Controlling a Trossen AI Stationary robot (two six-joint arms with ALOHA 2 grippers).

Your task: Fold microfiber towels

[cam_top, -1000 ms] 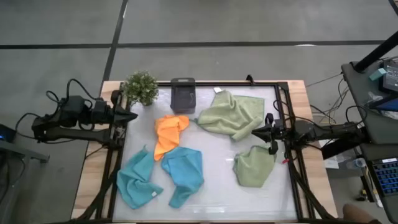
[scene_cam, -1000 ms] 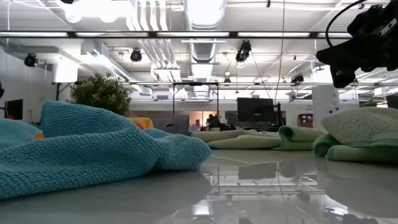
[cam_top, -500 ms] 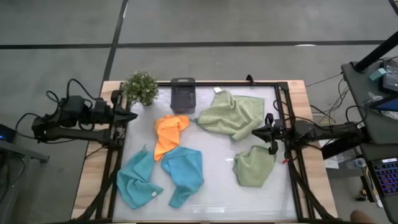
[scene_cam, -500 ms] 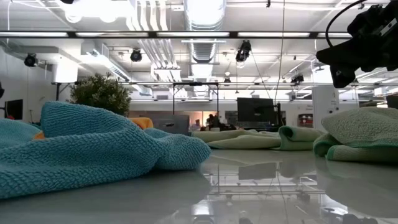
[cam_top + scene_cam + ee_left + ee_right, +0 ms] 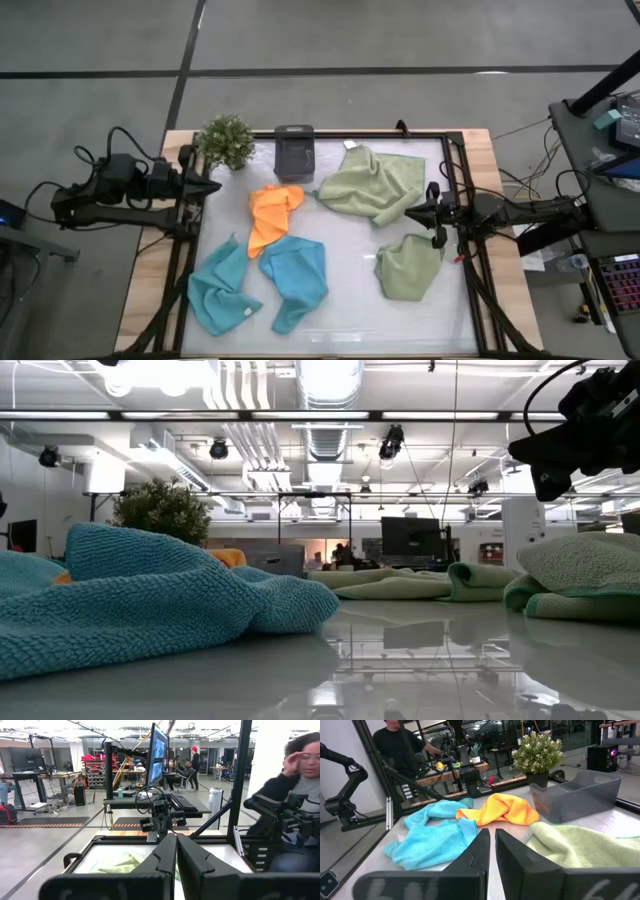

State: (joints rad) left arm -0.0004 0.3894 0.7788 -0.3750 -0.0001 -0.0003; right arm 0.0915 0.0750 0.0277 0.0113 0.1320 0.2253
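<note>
Five microfiber towels lie crumpled on the white table top. The orange towel (image 5: 272, 215) lies mid-left, with two light blue towels (image 5: 218, 290) (image 5: 297, 280) at the near left. One sage green towel (image 5: 375, 183) lies at the far right and another (image 5: 408, 265) at the near right. My left gripper (image 5: 212, 186) is shut and hovers level at the table's left edge; its fingers (image 5: 176, 845) are together. My right gripper (image 5: 410, 212) is shut and stands level above the right side, between the two green towels. In its wrist view it (image 5: 491, 837) points toward the orange towel (image 5: 502, 809).
A small potted plant (image 5: 226, 140) and a dark grey box (image 5: 294, 152) stand at the far edge. A black frame (image 5: 462, 200) runs round the table. The bare table top (image 5: 350, 250) shows in the middle. People are in the room beyond.
</note>
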